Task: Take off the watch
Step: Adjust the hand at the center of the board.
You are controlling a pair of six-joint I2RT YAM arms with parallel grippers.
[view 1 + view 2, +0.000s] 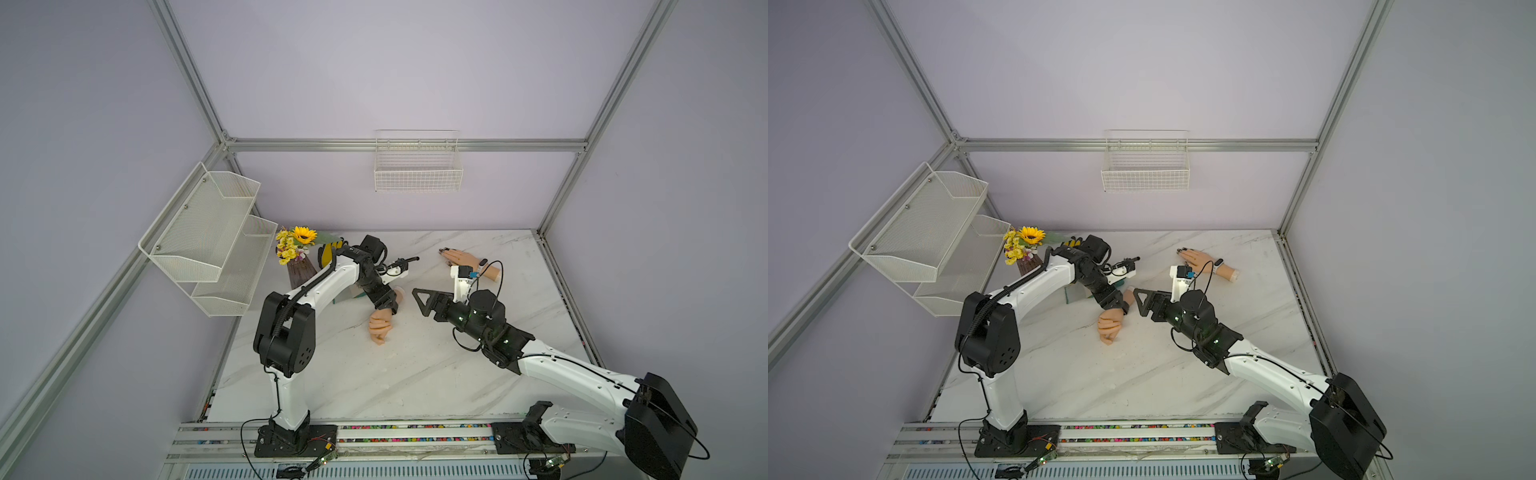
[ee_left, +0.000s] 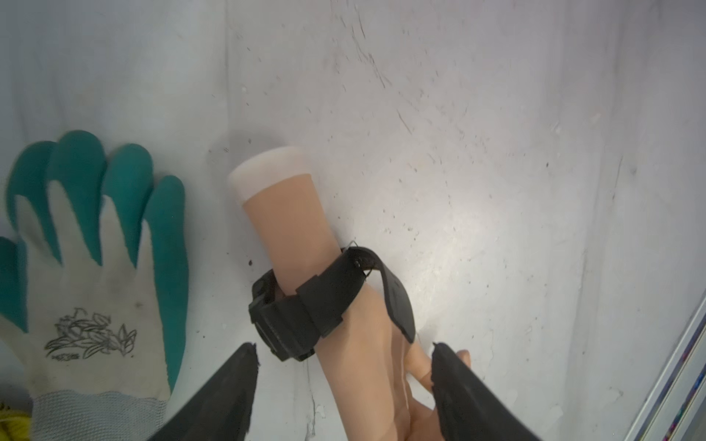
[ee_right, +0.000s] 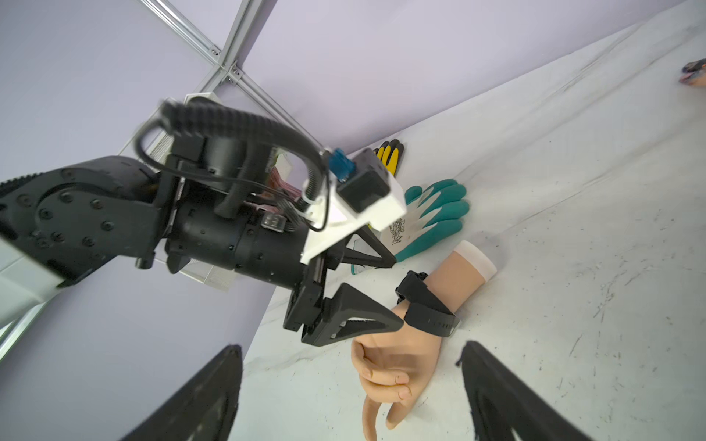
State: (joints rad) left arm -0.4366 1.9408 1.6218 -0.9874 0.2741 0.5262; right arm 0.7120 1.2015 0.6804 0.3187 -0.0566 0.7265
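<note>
The watch (image 2: 301, 317) is still wrapped around the wrist of the dummy hand (image 2: 282, 221), which lies on the table (image 2: 496, 172) just beside a green glove (image 2: 95, 267). In the left wrist view the strap curls free past the buckle, so it looks partly loosened. Whether the pin is out I cannot tell. The left claw (image 2: 344, 347) hovers over the hand, released, its jaws straddling the palm just short of the watch and gripping nothing. The right claw (image 3: 350, 345) is likewise released and empty, near the hand and aimed at it. By my judgement the task is somewhere before its middle: the buckle has yet to be opened fully and the watch drawn off the wrist.
</note>
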